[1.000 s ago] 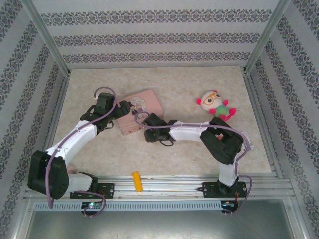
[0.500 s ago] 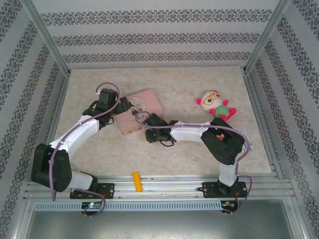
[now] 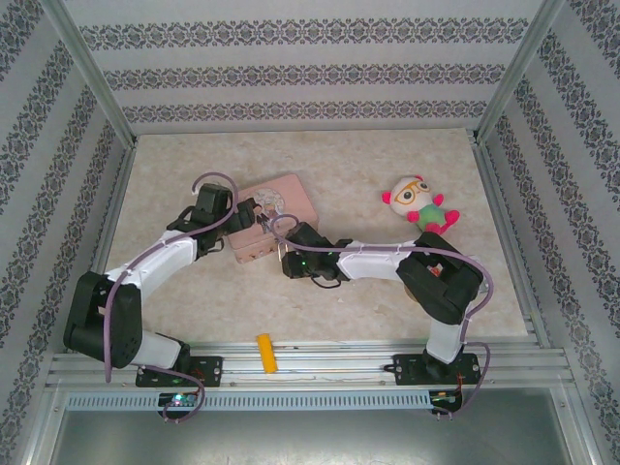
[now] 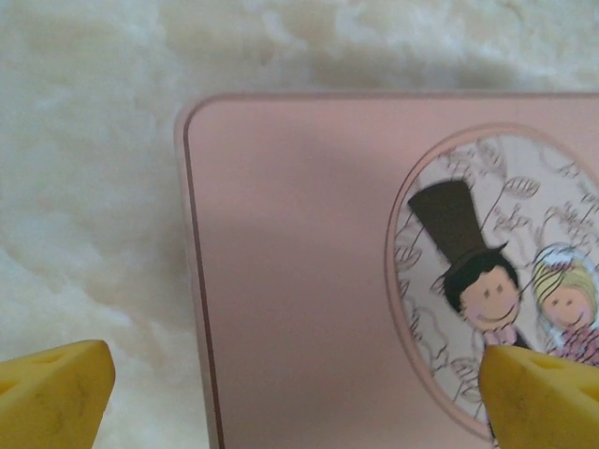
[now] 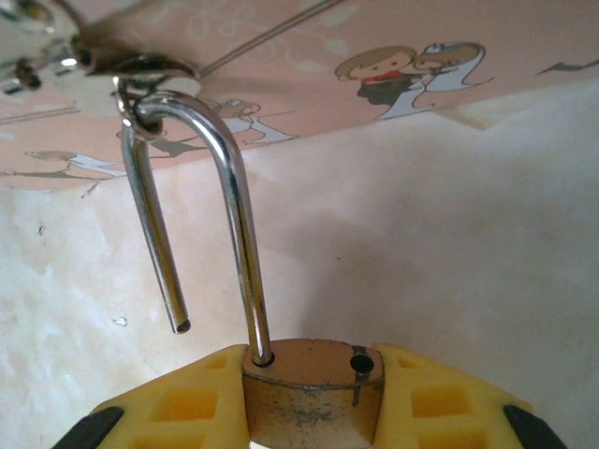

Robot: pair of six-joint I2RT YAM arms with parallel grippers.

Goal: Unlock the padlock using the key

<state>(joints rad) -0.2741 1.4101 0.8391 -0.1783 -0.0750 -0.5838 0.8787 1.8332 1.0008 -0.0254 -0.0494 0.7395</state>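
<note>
- Left arm's wrist has shifted right since a second ago, closer over the pink tin (image 4: 299,234).
- Left gripper (image 4: 298,398): jaws wide apart above the lid, holding nothing.
- Right gripper (image 5: 314,416): clamped on the padlock (image 5: 312,379) body, arm barely moved.
- One shackle (image 5: 239,234) leg is out of the body, its loop hooked in the tin's hasp (image 5: 140,65).
</note>
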